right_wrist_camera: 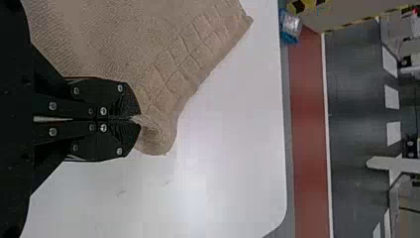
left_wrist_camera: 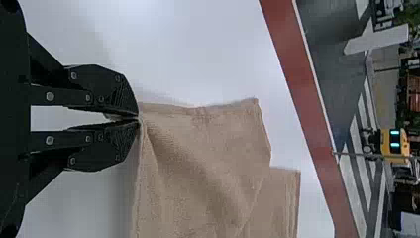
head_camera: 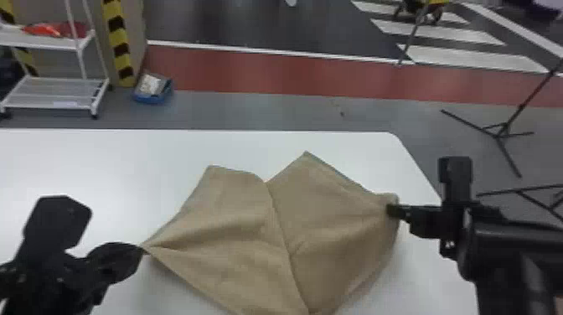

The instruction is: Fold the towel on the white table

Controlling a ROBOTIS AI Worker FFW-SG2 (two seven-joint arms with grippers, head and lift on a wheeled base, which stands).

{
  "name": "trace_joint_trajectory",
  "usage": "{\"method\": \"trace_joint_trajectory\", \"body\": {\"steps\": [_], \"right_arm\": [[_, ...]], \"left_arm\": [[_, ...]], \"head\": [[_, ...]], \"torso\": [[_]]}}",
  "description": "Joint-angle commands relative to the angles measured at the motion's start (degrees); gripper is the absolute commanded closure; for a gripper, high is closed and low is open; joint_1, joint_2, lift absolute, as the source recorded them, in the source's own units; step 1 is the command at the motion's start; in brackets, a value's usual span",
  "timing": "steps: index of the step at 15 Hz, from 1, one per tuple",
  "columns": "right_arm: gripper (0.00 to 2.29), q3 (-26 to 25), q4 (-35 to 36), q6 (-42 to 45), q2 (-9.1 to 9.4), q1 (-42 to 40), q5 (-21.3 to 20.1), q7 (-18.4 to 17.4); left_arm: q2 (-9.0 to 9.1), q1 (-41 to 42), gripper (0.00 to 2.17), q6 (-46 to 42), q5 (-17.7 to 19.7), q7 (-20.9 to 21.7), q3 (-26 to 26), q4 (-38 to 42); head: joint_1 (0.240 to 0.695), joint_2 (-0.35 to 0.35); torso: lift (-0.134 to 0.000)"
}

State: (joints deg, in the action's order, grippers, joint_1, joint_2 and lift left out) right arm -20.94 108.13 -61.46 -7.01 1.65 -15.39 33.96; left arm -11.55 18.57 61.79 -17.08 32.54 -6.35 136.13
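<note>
subject: one tan woven cloth towel (head_camera: 234, 218), on the smooth white rectangular table (head_camera: 83, 167), towards the table's right side. it lies rumpled, with two peaks pointing to the table's far edge, a notch between them and a crease running from the notch towards the table's near side.

grippers: the black two-fingered left gripper (left_wrist_camera: 138, 118) is closed on the towel's left corner, above the table's left part. the black two-fingered right gripper (right_wrist_camera: 138, 119) is closed on a bunched bit of the towel's right side, near the table's right edge.

progress: judged early to partway. both holds are secured; a neat fold is not achieved, and whether the overlapping cloth counts as a first fold cannot be told. outstanding: bring the layers into line, lay them flat on the table, release, smooth, and fold further if required. uneven pulling could skew the edges.
</note>
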Motion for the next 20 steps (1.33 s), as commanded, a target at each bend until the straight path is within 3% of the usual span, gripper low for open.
{"method": "trace_joint_trajectory", "body": {"steps": [1,2,3,4,7,9,11,14,15,20], "right_arm": [[1.37,-3.76,6.21,0.85,-1.16,-7.62,0.1,0.14],[0.83,-3.76,8.85,1.91,-2.04,-10.61,0.01,0.4],[0.13,-3.67,12.63,2.96,-2.65,-13.86,-0.87,1.46],[0.0,-3.93,16.94,4.37,-3.09,-16.76,-2.54,2.95],[0.05,-6.66,24.67,18.78,-4.24,-24.76,-10.88,11.21],[0.08,-6.92,25.37,33.2,-5.91,-29.6,-21.61,15.35],[0.09,-7.1,22.65,46.38,-7.14,-31.88,-31.36,18.51],[0.09,-5.95,14.39,52.71,-10.48,-31.0,-42.88,21.15],[0.1,-5.51,10.96,53.06,-11.71,-29.42,-44.46,22.9],[0.19,-1.47,1.12,51.83,-15.66,-20.54,-44.55,30.55]], "left_arm": [[0.92,-1.25,1.0,2.5,1.7,-0.64,1.6,0.01],[1.27,-1.25,1.0,3.38,1.87,-1.08,1.87,0.19],[1.62,-1.25,1.0,3.56,1.96,-1.34,2.22,0.54],[1.8,-1.25,1.0,3.56,1.96,-1.43,2.13,0.54],[1.88,-1.08,1.0,3.73,1.96,-1.69,2.48,0.63],[1.88,-0.9,1.0,3.73,2.05,-1.61,2.83,0.54],[1.8,-0.9,1.0,3.73,2.05,-1.43,2.83,0.45],[1.88,-0.64,1.0,3.73,2.05,-1.17,2.83,0.45],[1.88,-0.37,1.0,3.73,2.05,-1.17,2.92,0.54],[1.97,0.33,1.0,3.56,2.05,-1.08,3.1,0.72]], "head": [[0.695,-0.261],[0.695,-0.285],[0.695,-0.321],[0.695,-0.33],[0.695,-0.339],[0.695,-0.339],[0.695,-0.34],[0.695,-0.341],[0.695,-0.35],[0.695,-0.35]], "torso": [[-0.126],[-0.126],[-0.126],[-0.126],[-0.126],[-0.126],[-0.126],[-0.126],[-0.126],[-0.126]]}}
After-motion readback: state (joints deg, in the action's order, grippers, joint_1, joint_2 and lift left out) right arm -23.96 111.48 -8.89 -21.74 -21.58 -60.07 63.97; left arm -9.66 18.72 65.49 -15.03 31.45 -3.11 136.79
